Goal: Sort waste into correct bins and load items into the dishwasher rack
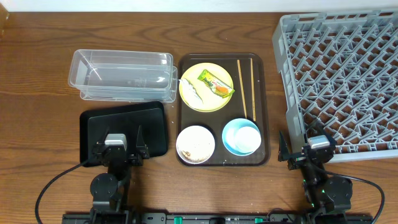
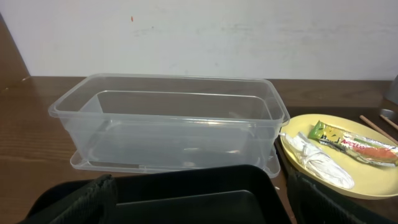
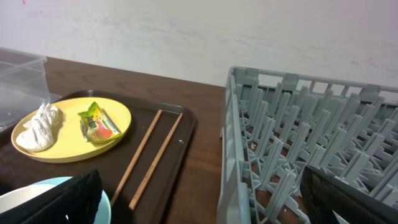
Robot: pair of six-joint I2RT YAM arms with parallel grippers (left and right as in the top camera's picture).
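On the dark brown serving tray (image 1: 264, 112) lie a pale yellow plate (image 1: 198, 82) with a green-and-orange wrapper (image 1: 216, 83) and a white tissue (image 1: 190, 92), two chopsticks (image 1: 246, 87), a white bowl (image 1: 195, 144) holding rice scraps, and a light blue bowl (image 1: 241, 137). The clear tub (image 1: 121, 76) and black tray (image 1: 124, 127) sit to the left. The grey rack (image 1: 342, 81) fills the right. My left gripper (image 1: 115, 149) is open over the black tray's near edge. My right gripper (image 1: 311, 151) is open by the rack's near-left corner. Both are empty.
The wooden table top (image 1: 37, 93) shows around everything. In the left wrist view the clear tub (image 2: 168, 121) stands just past the black tray (image 2: 205, 193), with the plate (image 2: 348, 155) to its right. The right wrist view shows the chopsticks (image 3: 152, 155) and the rack wall (image 3: 233, 143).
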